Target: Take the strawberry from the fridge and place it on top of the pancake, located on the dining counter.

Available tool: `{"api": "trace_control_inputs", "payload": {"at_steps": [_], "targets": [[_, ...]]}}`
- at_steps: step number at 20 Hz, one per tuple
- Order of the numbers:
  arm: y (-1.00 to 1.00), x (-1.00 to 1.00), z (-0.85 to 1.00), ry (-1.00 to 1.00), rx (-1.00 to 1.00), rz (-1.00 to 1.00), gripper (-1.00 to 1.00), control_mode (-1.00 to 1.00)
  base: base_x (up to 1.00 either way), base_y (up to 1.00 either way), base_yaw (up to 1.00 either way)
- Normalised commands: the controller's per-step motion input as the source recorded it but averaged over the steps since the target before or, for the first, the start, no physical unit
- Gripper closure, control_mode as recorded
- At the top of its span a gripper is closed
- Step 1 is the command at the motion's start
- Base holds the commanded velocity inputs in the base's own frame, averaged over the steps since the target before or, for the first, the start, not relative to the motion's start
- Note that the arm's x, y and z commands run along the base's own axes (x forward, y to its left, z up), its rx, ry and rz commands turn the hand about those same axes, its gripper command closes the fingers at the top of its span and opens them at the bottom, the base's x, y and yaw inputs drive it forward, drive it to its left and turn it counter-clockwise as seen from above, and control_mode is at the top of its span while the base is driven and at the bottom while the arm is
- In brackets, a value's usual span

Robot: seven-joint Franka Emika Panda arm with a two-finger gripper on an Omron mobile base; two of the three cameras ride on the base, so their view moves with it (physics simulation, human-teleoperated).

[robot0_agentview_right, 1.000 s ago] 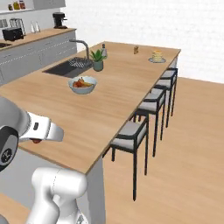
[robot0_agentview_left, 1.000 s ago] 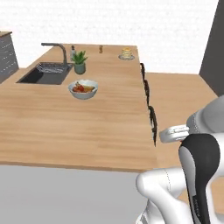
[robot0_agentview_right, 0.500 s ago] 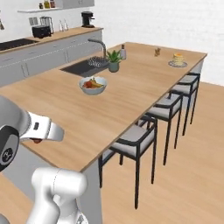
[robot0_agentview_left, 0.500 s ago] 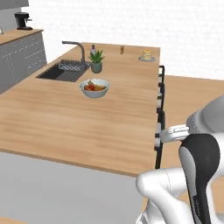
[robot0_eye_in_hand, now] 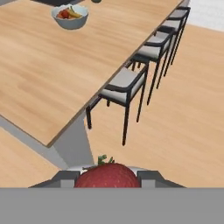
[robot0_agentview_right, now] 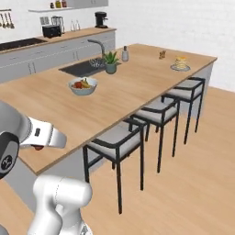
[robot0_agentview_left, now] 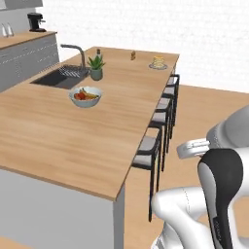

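Note:
A red strawberry [robot0_eye_in_hand: 108,173] sits between the two dark fingers [robot0_eye_in_hand: 64,177] of my gripper [robot0_eye_in_hand: 108,178], which is shut on it. From the right base camera the berry shows as a red spot [robot0_agentview_right: 39,148] under the white hand, held off the near corner of the dining counter [robot0_agentview_right: 114,98]. The pancake [robot0_agentview_left: 157,62] is a small golden stack on a grey plate at the far end of the light-wood dining counter [robot0_agentview_left: 73,141], and it also shows at the far right end [robot0_agentview_right: 181,63]. The fridge is out of view.
A fruit bowl [robot0_agentview_left: 85,96] [robot0_eye_in_hand: 70,15] stands mid-counter, with a sink [robot0_agentview_left: 61,77] and a potted plant [robot0_agentview_left: 96,65] behind it. Black-framed stools [robot0_agentview_right: 117,142] [robot0_eye_in_hand: 124,85] line the counter's right side above open wood floor. A grey wall counter with a coffee machine [robot0_agentview_right: 100,19] runs along the back left.
The whole picture has shifted: the base has moved, so the counter now lies further left and the stools and floor show more. The hand keeps its grip on the strawberry.

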Motion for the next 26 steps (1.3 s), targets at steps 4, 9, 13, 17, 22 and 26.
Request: {"api": "trace_control_inputs", "payload": {"at_steps": [4,9,13,17,22,26], "targets": [[0.0,0.0,0.0,0.0,0.0,0.0,1.0,1.0,0.26,-1.0,0.25],[0.0,0.0,0.0,0.0,0.0,0.0,1.0,1.0,0.42,-1.0,0.28],[0.0,0.0,0.0,0.0,0.0,0.0,1.0,1.0,0.5,-1.0,0.29],[0.0,0.0,0.0,0.0,0.0,0.0,1.0,1.0,0.54,-1.0,0.29],[0.0,0.0,0.0,0.0,0.0,0.0,1.0,1.0,0.57,-1.0,0.29],[0.0,0.0,0.0,0.0,0.0,0.0,1.0,1.0,0.58,-1.0,0.3]]}}
